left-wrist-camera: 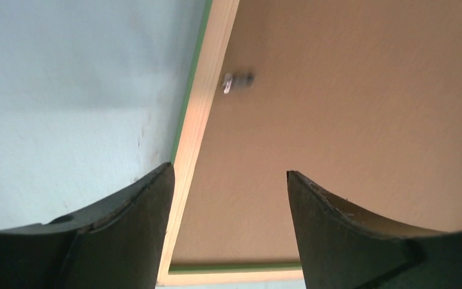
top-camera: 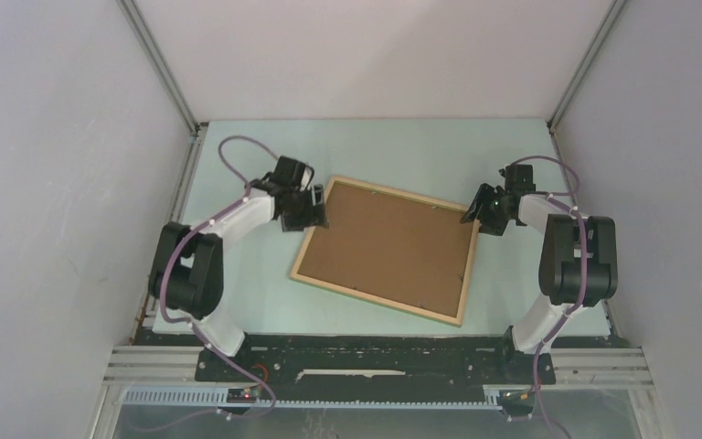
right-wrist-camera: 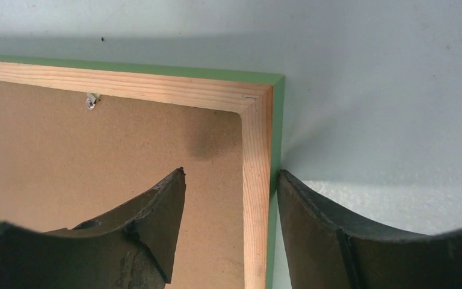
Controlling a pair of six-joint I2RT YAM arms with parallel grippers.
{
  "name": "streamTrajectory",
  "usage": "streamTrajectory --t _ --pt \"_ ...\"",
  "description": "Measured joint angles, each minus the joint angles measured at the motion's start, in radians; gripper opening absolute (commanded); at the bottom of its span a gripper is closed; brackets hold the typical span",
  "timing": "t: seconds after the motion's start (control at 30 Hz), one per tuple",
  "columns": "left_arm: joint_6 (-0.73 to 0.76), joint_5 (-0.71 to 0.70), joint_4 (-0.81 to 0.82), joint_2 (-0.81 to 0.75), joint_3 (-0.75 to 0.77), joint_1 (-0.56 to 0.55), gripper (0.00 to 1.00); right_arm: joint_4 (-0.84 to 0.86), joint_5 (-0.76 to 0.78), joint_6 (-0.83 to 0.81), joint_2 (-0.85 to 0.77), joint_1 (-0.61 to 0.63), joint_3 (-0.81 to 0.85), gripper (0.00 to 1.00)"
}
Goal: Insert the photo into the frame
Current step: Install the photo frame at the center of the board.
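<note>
- We see the frame (top-camera: 377,300) lying flat mid-table, wood side up, the brown backing board (top-camera: 388,242) filling it; its long axis runs left to right, the right end turned slightly toward the near edge
- The left hand (top-camera: 309,208) sits at the frame's far-left corner and the right hand (top-camera: 483,212) at its far-right corner – the right one nearer, each released, jaws astride a side rail and gripping nothing
- The photo is not in sight
- Bare table (top-camera: 402,151) lies toward the far edge – room, we judge, to lift or shift
</note>
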Motion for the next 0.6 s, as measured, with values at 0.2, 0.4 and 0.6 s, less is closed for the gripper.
streamTrajectory --t 0.2,0.4,0.6 --pt "0.092 -0.063 -0.113 0.193 0.356 -0.016 0.63 0.004 -0.01 0.0 0.004 0.0 0.0 0.61" --pt "0.131 -0.063 -0.188 0.246 0.378 -0.016 0.69 0.01 -0.027 0.0 0.01 -0.002 0.0 0.6" --pt "0.162 -0.068 -0.231 0.264 0.389 -0.018 0.62 0.016 -0.05 0.0 0.016 -0.01 0.0 0.58"
